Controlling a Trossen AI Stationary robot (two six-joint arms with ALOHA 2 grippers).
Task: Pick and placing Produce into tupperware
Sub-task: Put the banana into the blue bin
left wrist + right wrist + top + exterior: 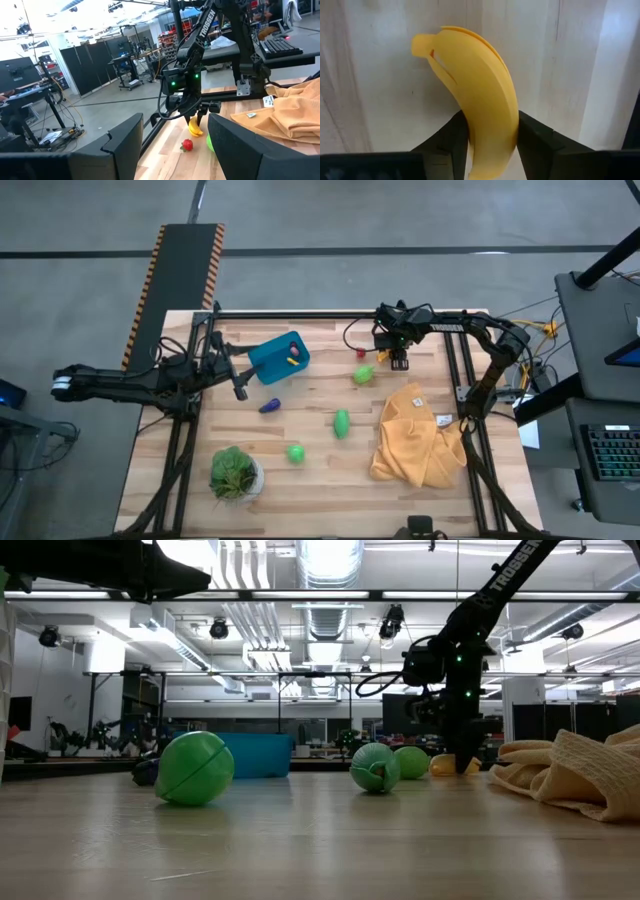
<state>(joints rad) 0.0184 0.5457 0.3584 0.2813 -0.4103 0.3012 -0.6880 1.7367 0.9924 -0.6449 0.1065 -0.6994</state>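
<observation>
Right gripper [490, 145] clamped on the banana [480, 105] at the desk's [320, 480] far edge.

The banana sits between its fingers, down near the wood beside a tiny red piece [361, 353] and a green piece [363, 374]. The left gripper [241, 383], fingers apart, is held well above the level of the teal tupperware [278, 358] (something yellow and red already inside). The eggplant [269, 406] lies near the tub; two more green pieces [342, 422] rest mid-desk.

Looked like a big open lab or workshop: exposed ceiling ducts [322, 580], black partition panels [90, 62], workbenches, and a keyboard [612, 452] nearby.
</observation>
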